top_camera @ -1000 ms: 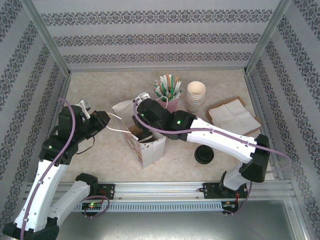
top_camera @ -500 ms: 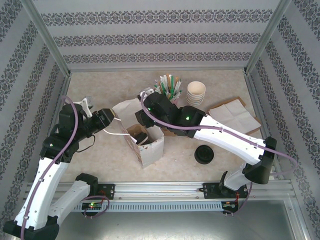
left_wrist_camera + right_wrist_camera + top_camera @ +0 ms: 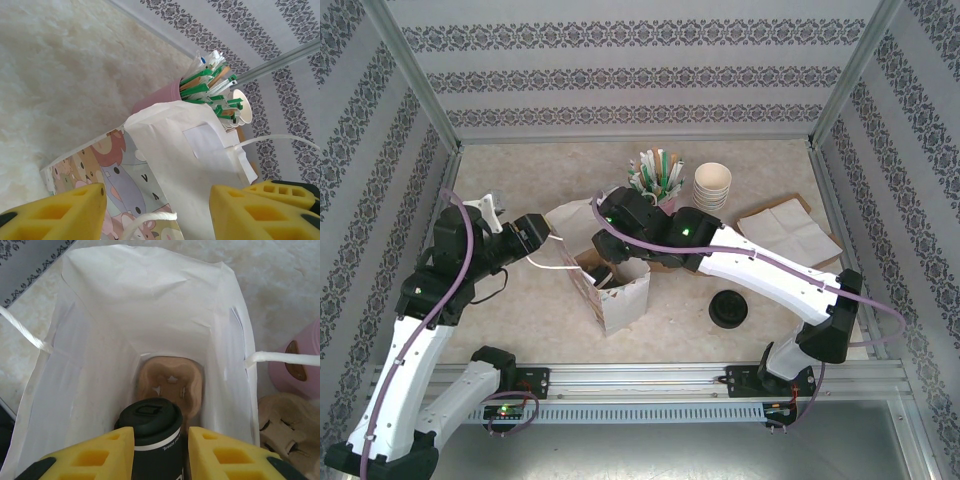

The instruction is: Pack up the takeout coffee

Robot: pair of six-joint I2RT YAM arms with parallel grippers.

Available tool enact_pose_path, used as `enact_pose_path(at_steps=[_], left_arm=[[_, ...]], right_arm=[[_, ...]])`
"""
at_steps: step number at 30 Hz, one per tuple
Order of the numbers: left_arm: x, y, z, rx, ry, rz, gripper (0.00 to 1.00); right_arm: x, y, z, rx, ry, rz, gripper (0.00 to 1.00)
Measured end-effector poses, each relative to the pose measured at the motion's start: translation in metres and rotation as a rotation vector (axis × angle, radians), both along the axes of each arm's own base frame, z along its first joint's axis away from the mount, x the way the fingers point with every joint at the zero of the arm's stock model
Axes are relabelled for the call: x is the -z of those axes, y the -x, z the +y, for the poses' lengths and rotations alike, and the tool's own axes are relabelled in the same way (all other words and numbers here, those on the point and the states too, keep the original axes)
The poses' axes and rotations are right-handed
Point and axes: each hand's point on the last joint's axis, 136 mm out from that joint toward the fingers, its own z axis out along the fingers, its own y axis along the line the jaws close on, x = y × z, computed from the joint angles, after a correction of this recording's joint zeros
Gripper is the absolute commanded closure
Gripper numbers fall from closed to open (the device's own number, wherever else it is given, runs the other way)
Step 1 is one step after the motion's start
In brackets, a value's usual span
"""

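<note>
Left hand (image 3: pixel 156 197) has just spread its jaws, releasing the paper bag (image 3: pixel 175 145) (its cord handle (image 3: pixel 150 220) lies loose between them). Right hand (image 3: pixel 160 440) has let go of the takeout coffee (image 3: pixel 149 420) down in the bag, by the cardboard carrier (image 3: pixel 172 377); the bag probably stands unaided.

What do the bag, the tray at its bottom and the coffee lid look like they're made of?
The bag looks like thin matte white paper, creased, with cord handles. The tray at its bottom seems moulded brown pulp, dull and rough. The lid on the takeout coffee is probably plastic: black, smooth, faint sheen.
</note>
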Motion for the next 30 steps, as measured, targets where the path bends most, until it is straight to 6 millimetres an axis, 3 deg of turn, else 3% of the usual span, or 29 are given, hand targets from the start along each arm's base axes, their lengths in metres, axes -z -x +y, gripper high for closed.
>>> enact_pose_path(at_steps=[20,30], left_arm=[[0.0019,0.0026,0.0057,-0.01,-0.045,0.005,0.42],[0.0053,0.0017,0.006,0.002,-0.077,0.032,0.49]], right_arm=[[-0.0006,0.0069,-0.0042,-0.012,0.018,0.01,0.6],[0.003,0.0093,-0.0086,-0.007,0.037,0.026,0.64]])
